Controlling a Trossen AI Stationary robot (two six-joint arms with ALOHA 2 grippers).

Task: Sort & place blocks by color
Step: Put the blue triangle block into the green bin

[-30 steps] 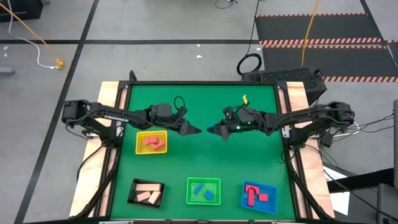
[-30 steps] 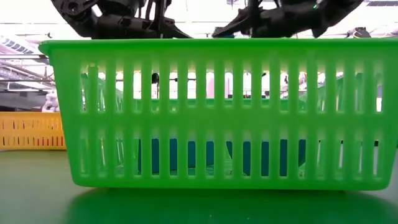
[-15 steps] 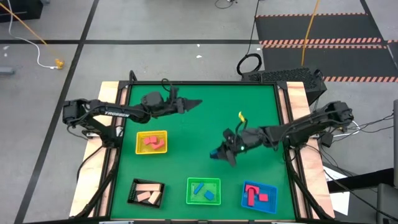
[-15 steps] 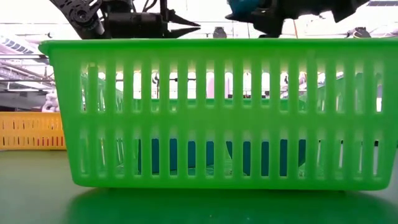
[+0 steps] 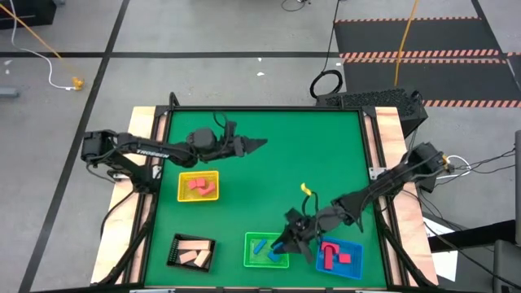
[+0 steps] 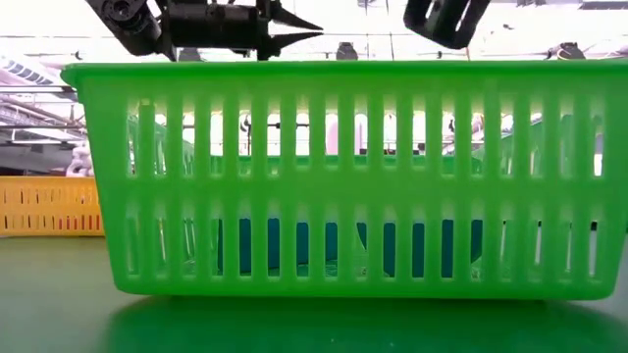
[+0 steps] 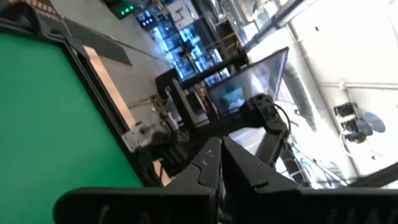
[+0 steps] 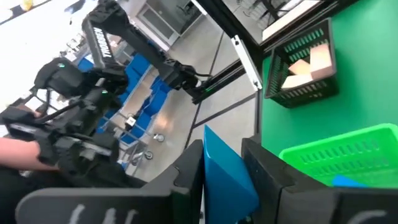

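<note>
A blue block (image 8: 222, 176) is clear of the table, with my right gripper (image 5: 282, 242) shut on it over the right part of the green tray (image 5: 249, 260). That tray holds two blue blocks (image 5: 260, 247). Red and pink blocks (image 5: 331, 254) lie in the blue tray (image 5: 355, 268). More red blocks (image 5: 199, 185) sit in the yellow tray (image 5: 183, 195), and cream blocks (image 5: 195, 258) in the black tray (image 5: 174, 252). My left gripper (image 5: 260, 145) hangs shut and empty above the table's far left part, pointing about level. My right gripper pinches the blue block between its two fingers (image 8: 189, 168), one on each flat side (image 8: 214, 155). The fingers reach about level from the table's right side toward its near left. The block is lifted clear above the green tray.
The four trays stand along the near and left parts of the green table (image 5: 309, 146); its middle and far right show bare cloth. In the low view the green tray's slotted wall (image 6: 334, 176) fills most of the picture, with the yellow tray (image 6: 49, 206) behind it at left.
My right gripper has swung from the table's middle toward the near edge, carrying the blue block to above the green tray. My left gripper has drawn back toward the far edge, risen a little and tipped up to about level, staying shut.
</note>
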